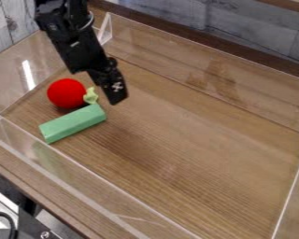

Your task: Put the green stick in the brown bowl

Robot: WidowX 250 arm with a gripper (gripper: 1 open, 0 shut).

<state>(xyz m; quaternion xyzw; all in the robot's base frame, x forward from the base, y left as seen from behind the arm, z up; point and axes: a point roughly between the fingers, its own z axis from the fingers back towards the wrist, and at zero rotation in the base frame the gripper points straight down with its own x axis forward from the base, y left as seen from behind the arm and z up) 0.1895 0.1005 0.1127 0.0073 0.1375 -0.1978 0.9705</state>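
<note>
**Black gripper above and to the right of the red ball, green stick on the wood below the ball**

From my station I view the brown wooden tabletop [196, 140], with the round red ball [66, 91] as reference. The wood's broad stretch runs to the right of the ball and down the view. A pale edge strip [64, 191] slants from left of the ball to the bottom of the view; another pale strip [290, 191] bounds the wood far to the ball's right.

The green stick [74, 123], a flat light-green rectangular block, lies just below the ball. Its surface is matte and plain, its corners squared, and its long axis slants up to the right. The ball is smooth and rounded, with a small yellow-green stem [92, 95] at its right side.

My black mechanical gripper [112, 88] reaches down from above the ball to its upper right, near the stem and apart from the stick. I cannot tell whether its fingers are apart or together; the tips are too dark and blurred. A black cable [5, 220] curves well below the ball, at the lower left corner.
</note>
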